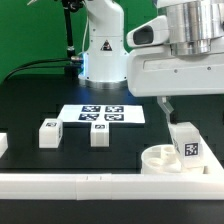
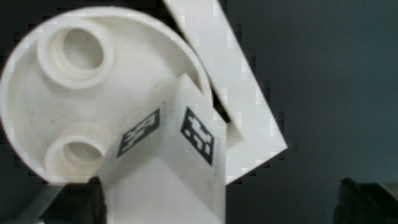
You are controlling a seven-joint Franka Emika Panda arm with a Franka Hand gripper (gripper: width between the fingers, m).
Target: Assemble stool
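**Stool assembly, one leg set.** The seat [image 1: 160,162] — a thick round white ring with sockets — lies on the black surface [image 1: 25,115] at the exterior view's right, just beside the white border rail [image 1: 90,182]. One tagged leg [image 1: 187,145] stands upright on it, apparently seated in a socket. The fingers [image 2: 54,207] are spread wide either side of that leg, clamping nothing. The parts look like rigid, light, smooth plastic, probably slippery; a leg is best taken across two flat opposite faces, near mid-height. A loose leg [image 1: 48,133] and a second loose leg [image 1: 98,135] stand near the marker board [image 1: 100,113] — nothing blocks them; the rail crowds the seat's edge.
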